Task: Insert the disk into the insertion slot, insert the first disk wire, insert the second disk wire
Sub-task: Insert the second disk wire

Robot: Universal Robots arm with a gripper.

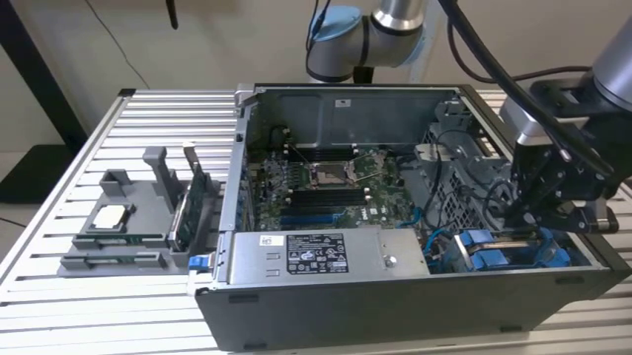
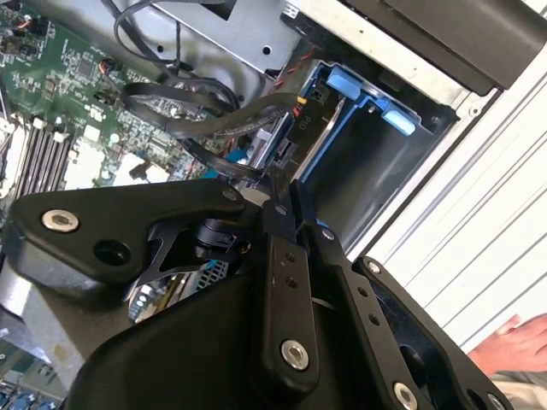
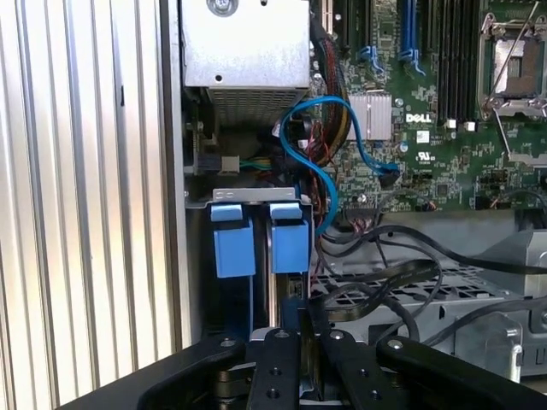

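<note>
- The gripper (image 1: 523, 222) hangs inside the open computer case (image 1: 395, 314), at its near corner on the exterior view's right, over the drive bay.
- Its fingers (image 2: 282, 282) are clenched close together in both wrist views; I cannot tell what, if anything, they pinch.
- The disk (image 3: 289, 239), in its blue carrier, sits in the bay just beyond the fingertips, beside a second blue carrier (image 3: 232, 243).
- Black cables (image 3: 385, 278) loop near the fingers.
- The case stands on a slatted surface (image 1: 148, 118).

Smooth blue plastic disk carrier (image 3: 289, 237), ribbed bare-metal table (image 1: 148, 111), matt dark-grey metal case (image 1: 395, 314).
</note>
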